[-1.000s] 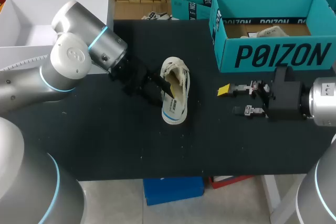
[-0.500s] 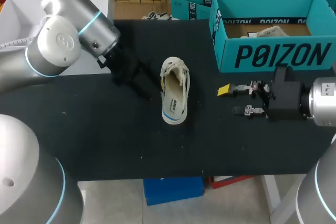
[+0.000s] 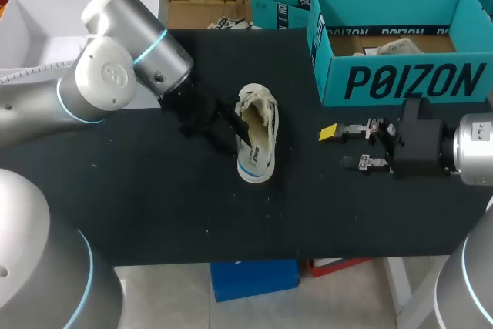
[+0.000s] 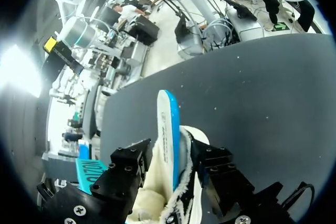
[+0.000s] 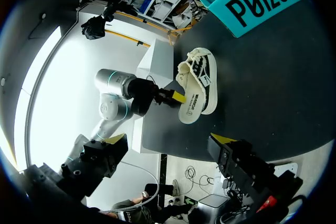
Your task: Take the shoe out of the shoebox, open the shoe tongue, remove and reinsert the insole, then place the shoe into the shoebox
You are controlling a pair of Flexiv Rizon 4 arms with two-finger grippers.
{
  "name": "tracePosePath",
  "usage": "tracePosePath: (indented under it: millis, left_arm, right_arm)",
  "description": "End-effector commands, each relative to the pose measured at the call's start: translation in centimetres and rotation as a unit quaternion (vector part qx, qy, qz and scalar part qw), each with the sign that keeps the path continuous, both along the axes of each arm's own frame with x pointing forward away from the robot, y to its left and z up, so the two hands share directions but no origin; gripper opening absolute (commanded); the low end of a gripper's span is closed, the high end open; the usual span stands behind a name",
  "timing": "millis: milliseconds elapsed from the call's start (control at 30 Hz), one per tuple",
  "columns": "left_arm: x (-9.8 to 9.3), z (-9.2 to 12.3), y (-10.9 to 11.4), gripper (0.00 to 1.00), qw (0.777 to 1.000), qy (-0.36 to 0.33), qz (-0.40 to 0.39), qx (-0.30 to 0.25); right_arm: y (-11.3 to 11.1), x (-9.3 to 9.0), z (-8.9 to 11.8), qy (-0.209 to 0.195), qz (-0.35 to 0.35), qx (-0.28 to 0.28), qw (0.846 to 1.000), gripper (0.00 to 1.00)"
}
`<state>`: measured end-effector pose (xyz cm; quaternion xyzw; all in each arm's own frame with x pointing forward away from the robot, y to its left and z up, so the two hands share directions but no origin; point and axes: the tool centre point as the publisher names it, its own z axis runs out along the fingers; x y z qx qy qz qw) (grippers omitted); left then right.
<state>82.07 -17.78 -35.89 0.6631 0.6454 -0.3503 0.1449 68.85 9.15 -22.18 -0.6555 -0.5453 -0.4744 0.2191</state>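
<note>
Shoe (image 3: 256, 142) position, head view: it lies out of the shoebox (image 3: 400, 78), near the middle of the black table (image 3: 154, 213), well apart from the box. Its long axis runs from the table's far edge toward the near edge. The laced end appears to point to the far edge and the rounded end to the near edge; which of these is the toe cannot be confirmed. The left gripper (image 3: 236, 133) stands at the shoe's side, at the opening. The right gripper (image 3: 339, 148) holds nothing, its fingers spread wide, off to the shoe's right and not touching it.

Left wrist view: the shoe is upright on its sole, and the white-and-blue insole, sticking out of the opening, stands up between the spread fingers and runs straight ahead of them. Fleece lining shows close to the fingers. Firm contact on both sides is not evident.

Right wrist view: one yellow tip of the left gripper meets the shoe's side wall.

Handling judgement: expect a light shoe with a soft canvas upper that collapses under pinch, and a stiffer rubber sole. Take hold across the collar or side wall near the opening; use the sole edge where you need rigidity. The fleece may slip.
</note>
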Motion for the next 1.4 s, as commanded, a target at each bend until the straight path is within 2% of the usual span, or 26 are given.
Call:
tracePosePath:
  millis: [33, 100, 300, 400, 467, 500, 933, 1400]
  left_arm:
    - [0.4, -0.7, -0.7, 0.44, 1.000, -0.001, 0.001, 0.000]
    - [0.5, -1.0, -1.1, 0.42, 1.000, -0.004, 0.003, 0.003]
    - [0.7, -1.7, -1.8, 0.25, 1.000, -0.017, 0.011, 0.013]
    - [0.9, -1.9, -2.0, 0.14, 1.000, -0.021, 0.013, 0.015]
    - [1.0, -2.1, -2.0, 0.02, 0.999, -0.025, 0.015, 0.019]
    - [1.0, -2.1, -2.0, 0.00, 0.999, -0.025, 0.015, 0.019]
    - [2.0, -2.8, -1.1, 0.00, 0.999, -0.030, 0.035, 0.029]
    - [3.1, -2.8, -1.2, 0.00, 0.997, -0.031, 0.055, 0.034]
  right_arm:
    - [0.0, 0.0, 0.0, 0.000, 0.000, 0.000, 1.000, 1.00]
    - [0.0, 0.0, 0.0, 0.000, 0.000, 0.000, 1.000, 1.00]
    - [0.0, 0.0, 0.0, 0.000, 0.000, 0.000, 1.000, 1.00]
    - [0.0, 0.0, 0.0, 0.000, 0.000, 0.000, 1.000, 1.00]
    - [0.0, 0.0, 0.0, 0.000, 0.000, 0.000, 1.000, 1.00]
    - [0.0, 0.0, 0.0, 0.000, 0.000, 0.000, 1.000, 1.00]
    - [0.0, 0.0, 0.0, 0.000, 0.000, 0.000, 1.000, 1.00]
    - [0.0, 0.0, 0.0, 0.000, 0.000, 0.000, 1.000, 1.00]
